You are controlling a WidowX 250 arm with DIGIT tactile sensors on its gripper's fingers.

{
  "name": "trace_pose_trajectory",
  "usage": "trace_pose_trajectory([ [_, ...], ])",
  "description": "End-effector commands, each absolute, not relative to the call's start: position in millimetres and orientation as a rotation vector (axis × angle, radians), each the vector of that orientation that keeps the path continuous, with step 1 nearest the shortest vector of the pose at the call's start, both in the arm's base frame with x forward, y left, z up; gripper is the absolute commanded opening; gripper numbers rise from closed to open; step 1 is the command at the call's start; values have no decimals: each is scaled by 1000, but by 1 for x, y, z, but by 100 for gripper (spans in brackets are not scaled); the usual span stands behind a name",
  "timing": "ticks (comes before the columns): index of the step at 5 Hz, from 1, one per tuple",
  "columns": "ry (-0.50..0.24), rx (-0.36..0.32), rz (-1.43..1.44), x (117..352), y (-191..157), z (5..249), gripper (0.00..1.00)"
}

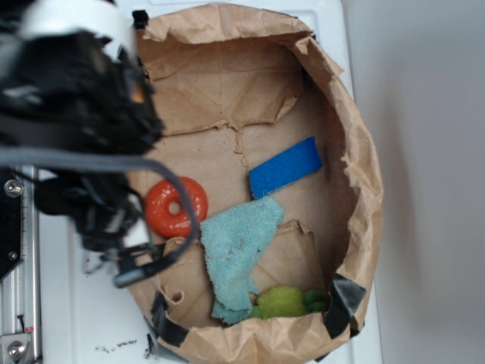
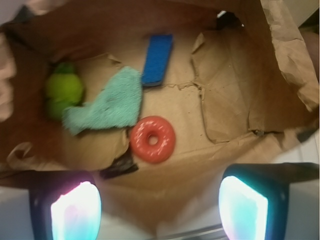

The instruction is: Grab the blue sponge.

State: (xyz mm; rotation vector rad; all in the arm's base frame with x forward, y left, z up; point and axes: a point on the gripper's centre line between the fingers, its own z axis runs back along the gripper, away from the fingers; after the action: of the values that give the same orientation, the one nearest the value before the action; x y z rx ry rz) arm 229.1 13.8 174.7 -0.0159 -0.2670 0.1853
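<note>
The blue sponge (image 1: 285,167) (image 2: 157,59) lies flat on the brown paper floor of the paper-walled bin (image 1: 356,152), tilted, toward the middle right in the exterior view. One end touches the pale teal cloth (image 1: 239,250) (image 2: 110,105). My gripper (image 2: 159,210) (image 1: 132,262) hovers above the bin's left rim, well away from the sponge, with the orange ring (image 1: 176,207) (image 2: 153,138) between. Its jaws stand wide apart, and the glowing pads (image 2: 75,212) have nothing between them.
A green soft toy (image 1: 284,301) (image 2: 63,91) sits against the bin's near wall beside the cloth. Torn paper flaps (image 2: 235,85) rise from the floor. Black tape (image 1: 168,322) holds the rim. A metal rail (image 1: 19,303) runs along the white surface at left.
</note>
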Motion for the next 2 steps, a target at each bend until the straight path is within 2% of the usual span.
trace_pose_trajectory([
  [1,-244,36,231,278,20,170,100],
  [2,-218,81,206,296,41,138,100],
])
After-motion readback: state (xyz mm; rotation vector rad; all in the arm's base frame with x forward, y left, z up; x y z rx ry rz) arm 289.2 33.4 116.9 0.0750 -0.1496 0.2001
